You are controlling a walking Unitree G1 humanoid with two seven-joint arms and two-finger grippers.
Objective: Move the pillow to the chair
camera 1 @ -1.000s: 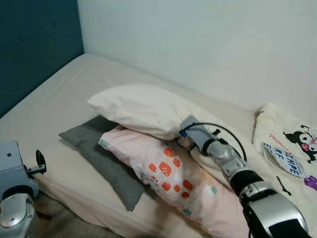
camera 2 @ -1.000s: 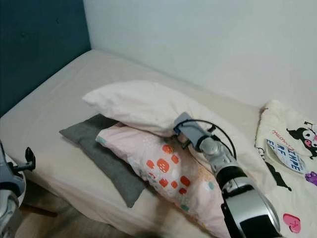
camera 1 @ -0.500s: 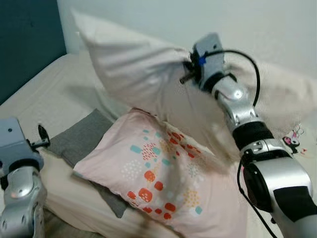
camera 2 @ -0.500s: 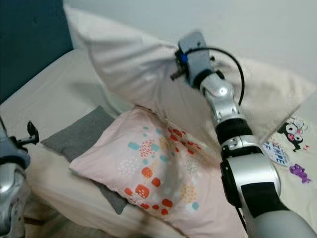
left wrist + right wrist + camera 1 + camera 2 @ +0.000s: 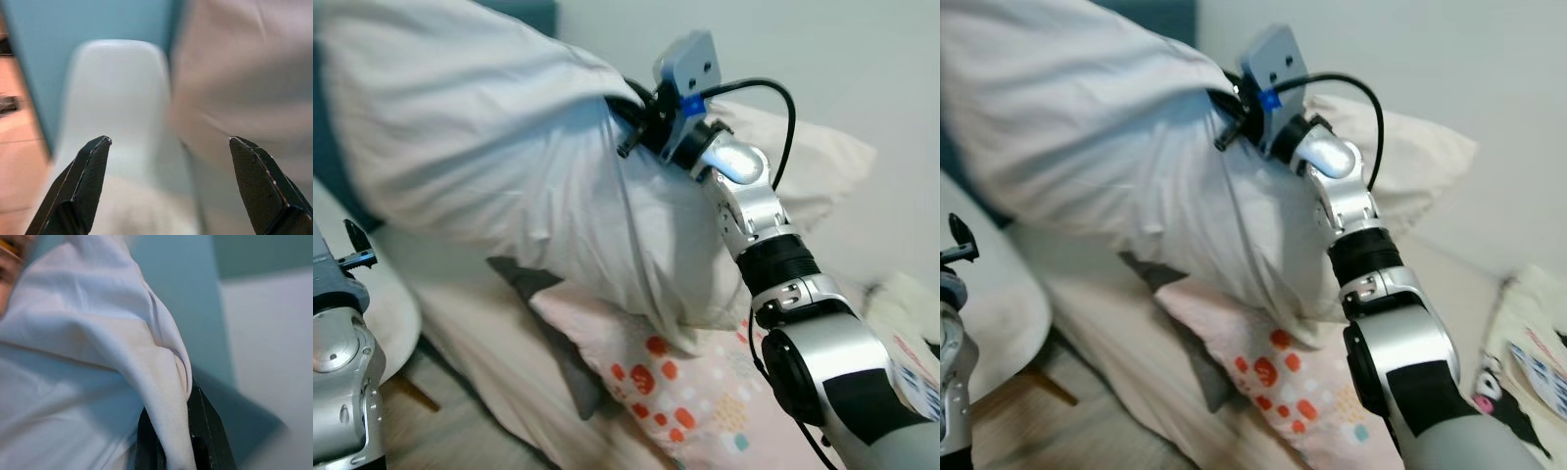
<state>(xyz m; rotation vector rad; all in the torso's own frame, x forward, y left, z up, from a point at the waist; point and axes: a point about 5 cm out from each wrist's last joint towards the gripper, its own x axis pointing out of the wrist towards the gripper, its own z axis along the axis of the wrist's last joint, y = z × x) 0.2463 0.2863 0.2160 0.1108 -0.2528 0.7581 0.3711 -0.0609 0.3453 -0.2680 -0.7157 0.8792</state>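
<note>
White pillow (image 5: 489, 147) lifted over the bed (image 5: 480, 323), pale wall behind.
Right end effector (image 5: 641, 113) clenched on its cover; left end effector (image 5: 166, 191) spread wide, white chair (image 5: 117, 122) just ahead.

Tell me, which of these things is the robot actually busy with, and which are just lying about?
In use:
- white pillow, lifted off the bed
- right gripper, pinching the pillow's cloth
- white chair, in front of the left gripper

Lying about:
- patterned pink pillow
- grey pillow
- cartoon blanket
</note>
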